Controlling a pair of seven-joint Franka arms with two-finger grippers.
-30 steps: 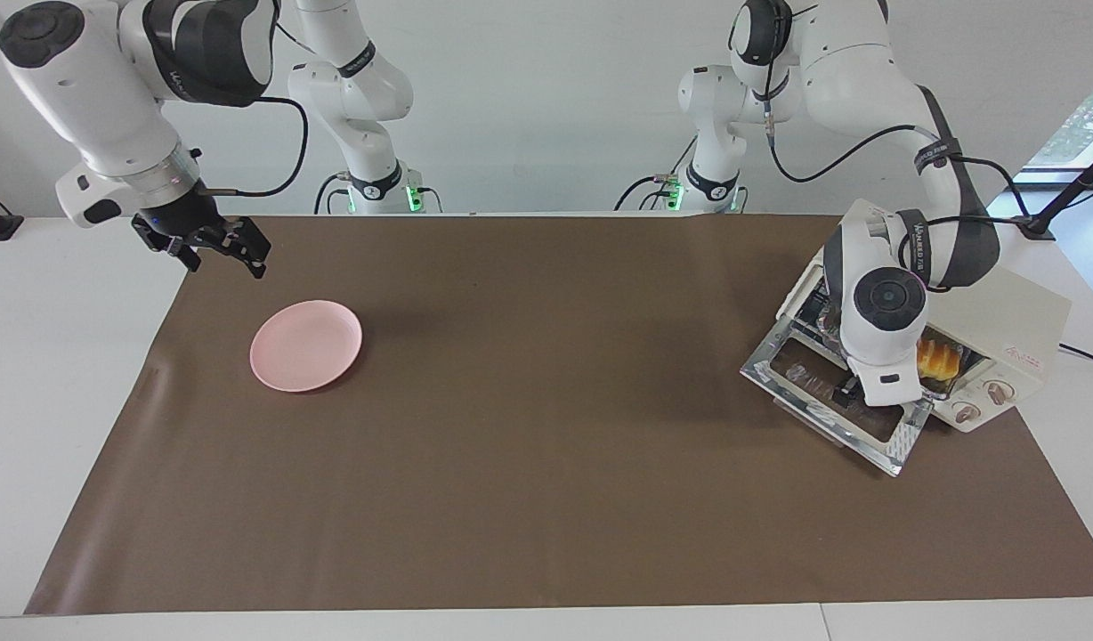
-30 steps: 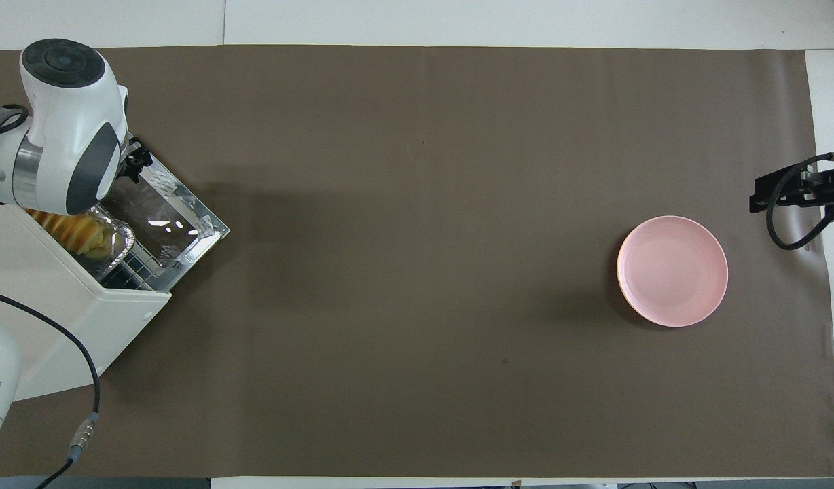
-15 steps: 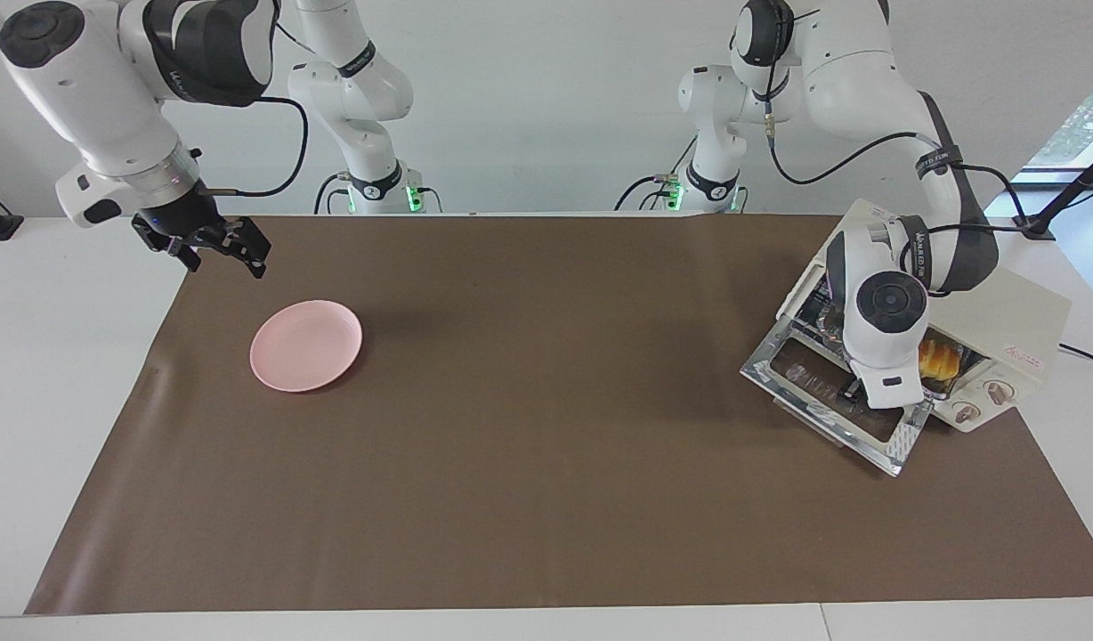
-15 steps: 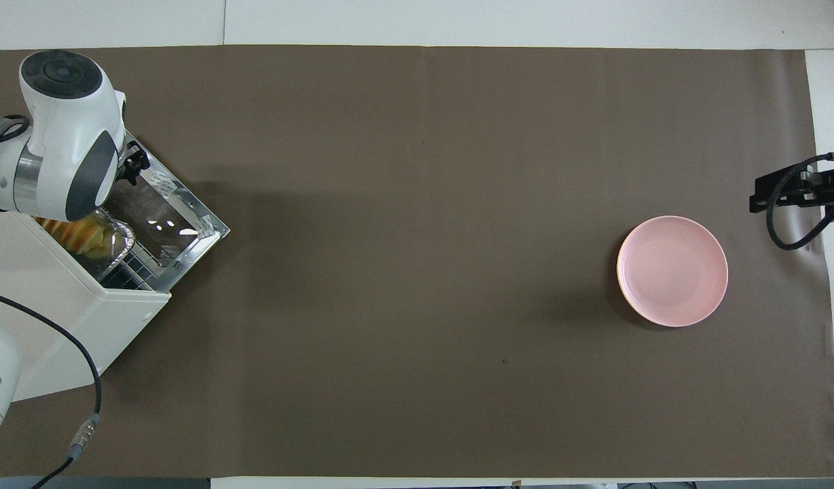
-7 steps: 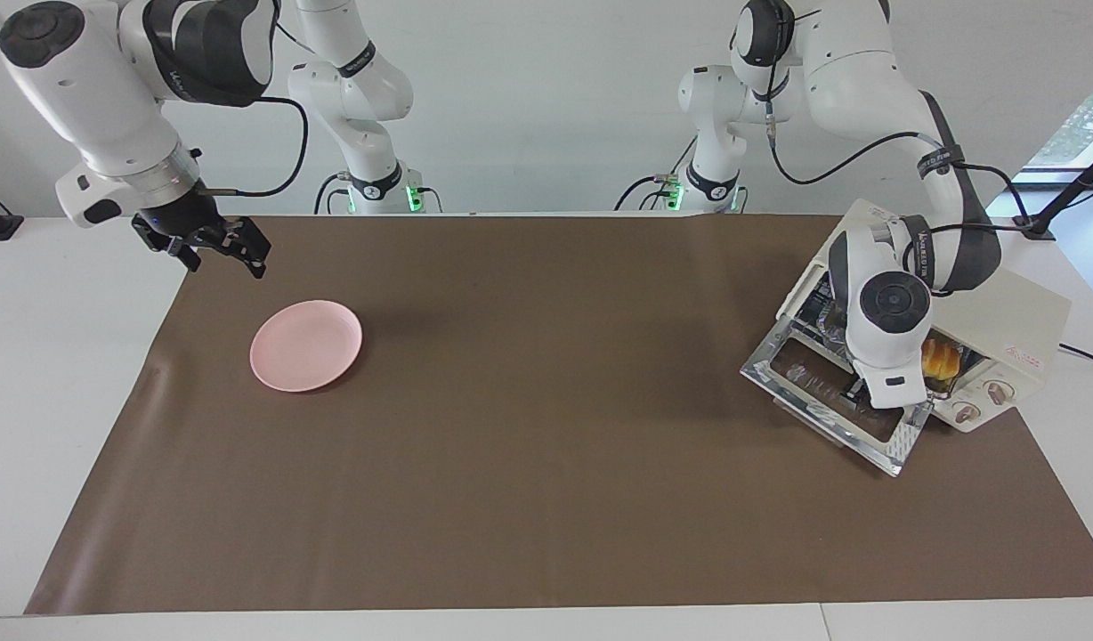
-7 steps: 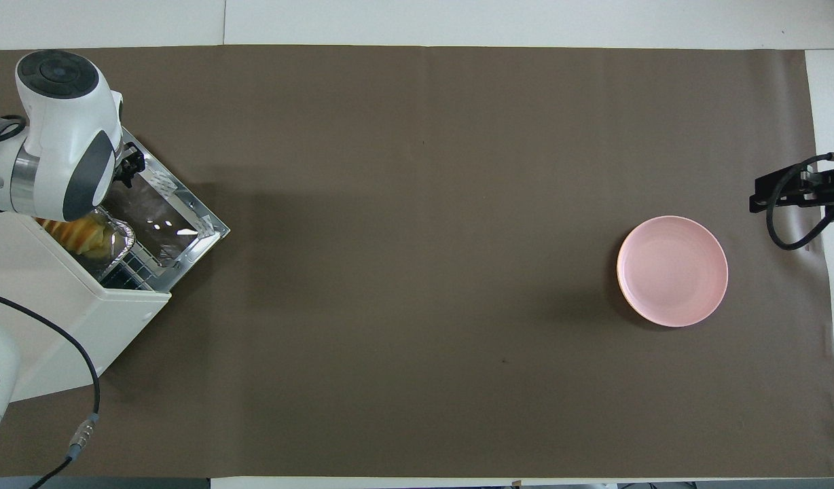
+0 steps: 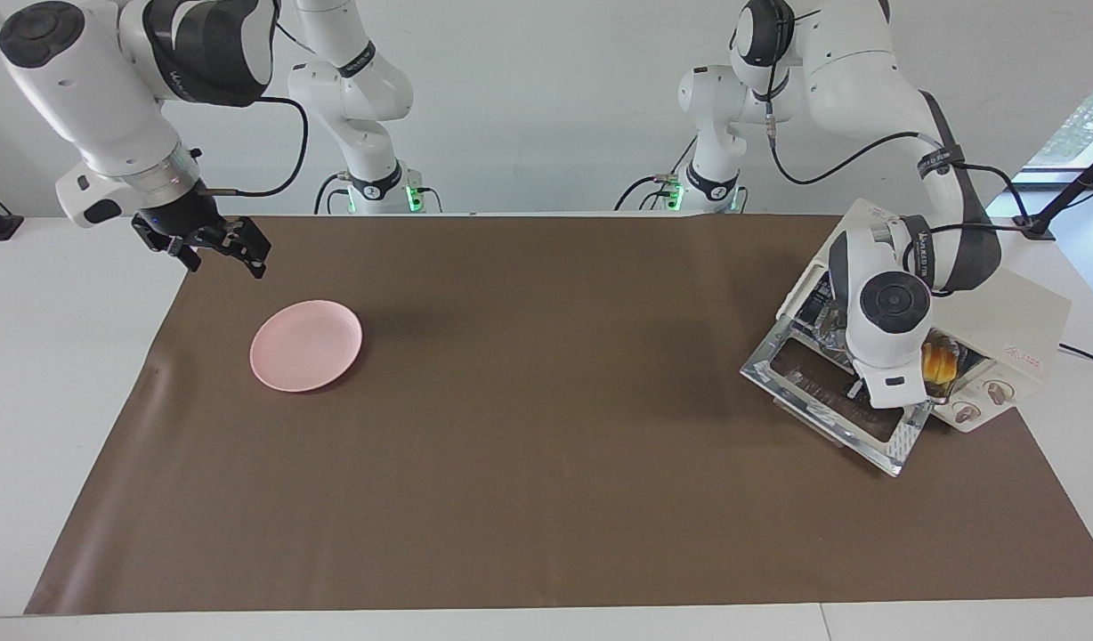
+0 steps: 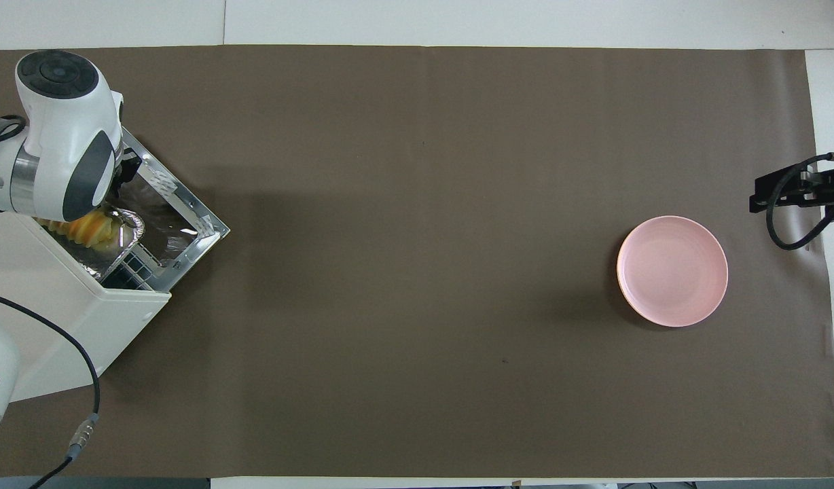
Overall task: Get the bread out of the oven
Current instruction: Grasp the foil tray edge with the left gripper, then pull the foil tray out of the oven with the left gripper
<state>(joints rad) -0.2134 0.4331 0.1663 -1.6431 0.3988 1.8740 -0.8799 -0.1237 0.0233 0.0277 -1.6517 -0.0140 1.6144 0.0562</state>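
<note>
The cream-white oven (image 7: 1023, 325) stands at the left arm's end of the table, its shiny glass door (image 7: 827, 405) folded down open. The golden bread (image 7: 938, 361) lies in a crinkled foil tray (image 8: 133, 229) at the oven's mouth, and it also shows in the overhead view (image 8: 94, 227). My left gripper (image 8: 126, 173) reaches into the mouth over the door, and its own wrist (image 7: 886, 312) hides most of it. My right gripper (image 7: 217, 254) waits, open and empty, in the air over the mat's edge near the pink plate (image 7: 306, 345).
The oven's two knobs (image 7: 983, 402) face away from the robots. The oven's power cable (image 8: 84, 380) trails off to the side, away from the robots. A brown mat (image 7: 546, 427) covers the table between the oven and the plate.
The left wrist has come down a little at the oven. The foil tray and the bread have slid out toward the open door. The right arm has not moved.
</note>
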